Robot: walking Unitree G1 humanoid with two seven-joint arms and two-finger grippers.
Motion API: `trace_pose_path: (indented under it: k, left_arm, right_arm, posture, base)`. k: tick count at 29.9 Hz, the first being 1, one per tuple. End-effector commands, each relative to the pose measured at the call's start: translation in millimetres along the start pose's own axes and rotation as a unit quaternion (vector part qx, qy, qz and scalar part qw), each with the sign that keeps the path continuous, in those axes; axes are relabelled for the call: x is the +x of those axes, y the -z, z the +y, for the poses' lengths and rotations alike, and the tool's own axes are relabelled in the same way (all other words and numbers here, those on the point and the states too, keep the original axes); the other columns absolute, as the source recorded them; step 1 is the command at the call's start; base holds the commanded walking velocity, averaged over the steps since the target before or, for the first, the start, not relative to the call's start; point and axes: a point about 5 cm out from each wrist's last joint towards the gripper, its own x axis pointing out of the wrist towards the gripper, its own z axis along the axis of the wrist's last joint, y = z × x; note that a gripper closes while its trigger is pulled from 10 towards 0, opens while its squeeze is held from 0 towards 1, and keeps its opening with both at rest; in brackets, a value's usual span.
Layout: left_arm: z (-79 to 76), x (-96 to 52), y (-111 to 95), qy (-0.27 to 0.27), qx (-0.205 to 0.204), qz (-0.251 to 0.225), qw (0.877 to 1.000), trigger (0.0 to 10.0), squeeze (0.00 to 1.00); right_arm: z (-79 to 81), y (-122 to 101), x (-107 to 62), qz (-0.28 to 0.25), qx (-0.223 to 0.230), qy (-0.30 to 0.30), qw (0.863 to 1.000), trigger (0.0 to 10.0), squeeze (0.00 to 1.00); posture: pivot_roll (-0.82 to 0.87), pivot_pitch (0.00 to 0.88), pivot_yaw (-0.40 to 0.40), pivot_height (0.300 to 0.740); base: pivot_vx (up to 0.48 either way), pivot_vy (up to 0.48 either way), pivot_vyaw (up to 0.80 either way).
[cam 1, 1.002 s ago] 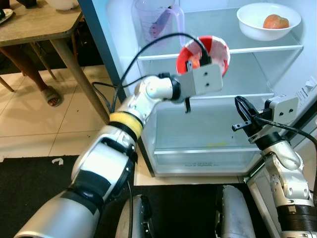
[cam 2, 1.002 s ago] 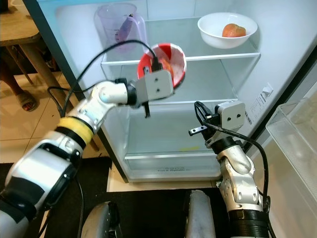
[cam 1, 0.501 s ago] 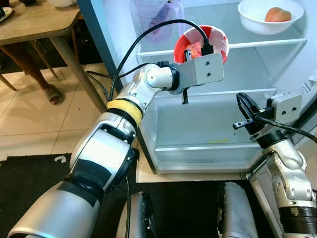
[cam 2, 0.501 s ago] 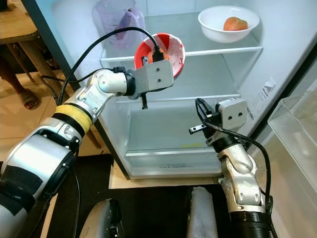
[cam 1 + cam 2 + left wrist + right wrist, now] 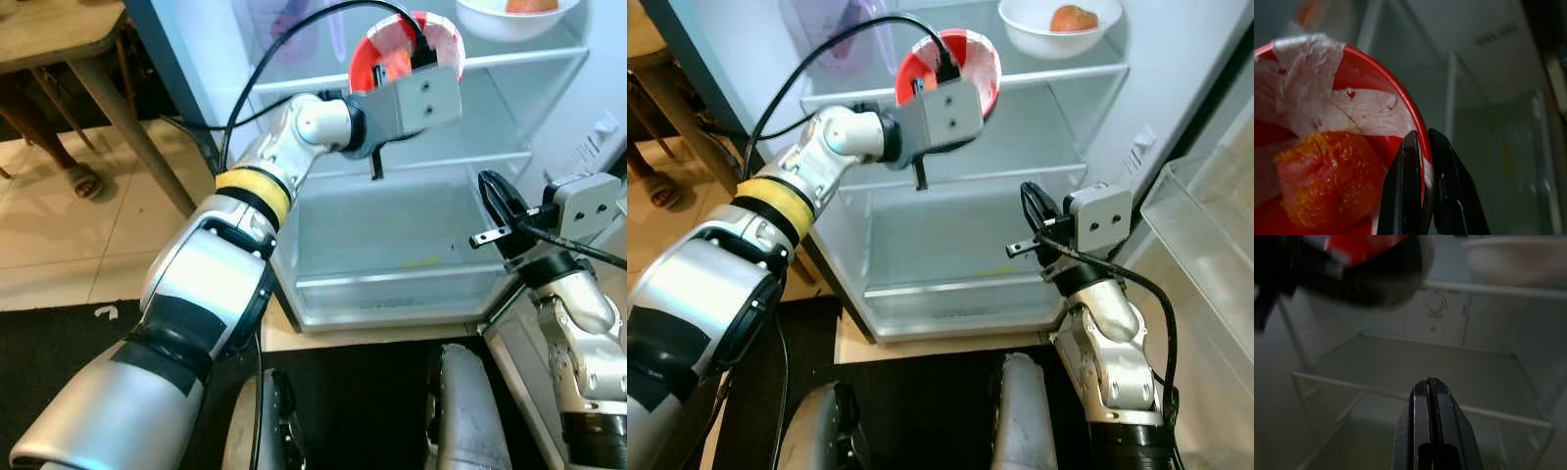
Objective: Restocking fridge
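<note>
Jaws on the left gripper (image 5: 1422,161) are clamped on the rim of a red bowl (image 5: 1342,147), one finger inside the rim and one outside. The bowl has whitish patches stuck to its inner wall and rim and a piece of orange-red fruit (image 5: 1327,176) sitting inside. In the head views the left gripper holds that bowl up in the open fridge (image 5: 950,255), right at the front edge of the upper glass shelf (image 5: 1058,76), bowl tipped toward the camera.

The right gripper (image 5: 1430,401) has its jaws pressed together with nothing between them. It hangs lower down on the right, in front of the fridge's middle shelf (image 5: 1415,377), pointing inward, well apart from the red bowl.

Further out: a white bowl (image 5: 1058,24) with another orange fruit (image 5: 1073,17) in it sits on the upper shelf at the right. A purple-tinted clear pitcher (image 5: 838,34) stands on the same shelf at the left, just beside the red bowl. At the bottom of the fridge there's a clear drawer (image 5: 950,284). A door bin (image 5: 1205,235) shows on the far right.

Off to the left there's a wooden table (image 5: 59,39) on a tiled floor (image 5: 69,245), and someone's foot in a sandal (image 5: 83,181) under it.
</note>
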Motion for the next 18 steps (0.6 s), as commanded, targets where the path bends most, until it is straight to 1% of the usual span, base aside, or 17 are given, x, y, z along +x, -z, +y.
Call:
trace_pose_path:
  k: [1, 3, 4, 6, 10, 11, 12, 13, 15, 17, 18]
  left_arm:
    - [12.9, -4.6, -10.5, -0.017, 0.003, -0.023, 1.0, 10.0, 0.0]
    - [11.4, -4.4, -16.8, 0.004, -0.002, -0.048, 0.999, 10.0, 0.0]
    - [11.4, -4.4, -16.8, 0.004, -0.002, -0.048, 0.999, 10.0, 0.0]
    - [9.4, -5.0, -20.4, 0.024, -0.006, -0.067, 0.997, 10.0, 0.0]
    - [10.1, -7.5, -20.7, 0.03, -0.004, -0.075, 0.997, 10.0, 0.0]
    - [11.4, -8.9, -20.5, 0.028, -0.003, -0.076, 0.997, 10.0, 0.0]
    - [18.2, -12.6, -20.3, 0.015, -0.005, -0.073, 0.997, 10.0, 0.0]
    - [18.2, -12.6, -20.3, 0.015, -0.005, -0.073, 0.997, 10.0, 0.0]
    - [26.0, -16.0, -21.3, -0.009, -0.004, -0.07, 0.997, 10.0, 0.0]
    - [26.0, -16.0, -21.3, -0.009, -0.004, -0.07, 0.997, 10.0, 0.0]
    - [28.7, -17.2, -21.7, -0.018, -0.006, -0.07, 0.997, 10.0, 0.0]
  right_arm:
    - [4.6, -0.5, -0.4, 0.001, 0.005, -0.008, 1.0, 10.0, 0.0]
    - [4.3, 0.2, -0.5, 0.004, 0.005, -0.009, 1.0, 10.0, 0.0]
    - [4.3, 0.2, -0.5, 0.004, 0.005, -0.009, 1.0, 10.0, 0.0]
    - [4.8, 1.4, -0.4, 0.007, 0.006, -0.01, 1.0, 10.0, 0.0]
    - [6.1, 2.5, -0.5, 0.009, 0.007, -0.012, 1.0, 10.0, 0.0]
    - [6.6, 2.7, -0.6, 0.01, 0.008, -0.013, 1.0, 10.0, 0.0]
    - [6.9, 2.4, -0.4, 0.011, 0.007, -0.014, 1.0, 10.0, 0.0]
    - [6.9, 2.4, -0.4, 0.011, 0.007, -0.014, 1.0, 10.0, 0.0]
    - [6.7, 1.6, 0.2, 0.01, 0.007, -0.014, 1.0, 10.0, 0.0]
    - [6.7, 1.6, 0.2, 0.01, 0.007, -0.014, 1.0, 10.0, 0.0]
    - [6.7, 1.3, 0.4, 0.01, 0.007, -0.014, 1.0, 10.0, 0.0]
  posture:
    - [-0.11, 0.316, 0.135, 0.555]
    - [-0.11, 0.312, 0.132, 0.555]
    - [-0.11, 0.312, 0.132, 0.555]
    - [-0.1, 0.313, 0.132, 0.555]
    - [-0.1, 0.314, 0.13, 0.555]
    - [-0.1, 0.315, 0.129, 0.555]
    - [-0.1, 0.315, 0.129, 0.555]
    - [-0.1, 0.315, 0.129, 0.555]
    - [-0.1, 0.316, 0.129, 0.555]
    - [-0.1, 0.316, 0.129, 0.555]
    - [-0.1, 0.316, 0.129, 0.555]
  base:
    - [0.0, 0.0, 0.0]
    - [0.0, 0.0, 0.0]
    - [0.0, 0.0, 0.0]
    - [0.0, 0.0, 0.0]
    - [0.0, 0.0, 0.0]
    - [0.0, 0.0, 0.0]
    - [0.0, 0.0, 0.0]
    - [0.0, 0.0, 0.0]
    - [0.0, 0.0, 0.0]
    - [0.0, 0.0, 0.0]
    - [0.0, 0.0, 0.0]
